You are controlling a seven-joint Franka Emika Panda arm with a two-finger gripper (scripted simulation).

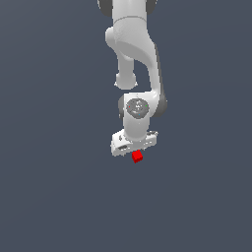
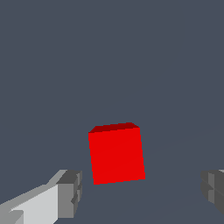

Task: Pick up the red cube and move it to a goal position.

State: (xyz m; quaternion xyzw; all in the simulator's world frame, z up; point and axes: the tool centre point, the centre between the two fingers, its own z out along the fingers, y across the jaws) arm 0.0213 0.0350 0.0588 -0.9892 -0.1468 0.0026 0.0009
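The red cube (image 1: pixel 137 156) is a tiny bright red block on the dark grey floor, just below the white hand of the arm in the exterior view. In the wrist view the cube (image 2: pixel 116 154) stands between the two grey fingertips (image 2: pixel 70 194), with a clear gap on each side. My gripper (image 2: pixel 142 192) is open and touches nothing. In the exterior view the gripper (image 1: pixel 135 150) points down right over the cube, and the hand hides most of its fingers.
The white arm (image 1: pixel 133 54) reaches down from the top of the exterior view. A plain dark grey floor (image 1: pixel 49 197) lies all around. No other object shows.
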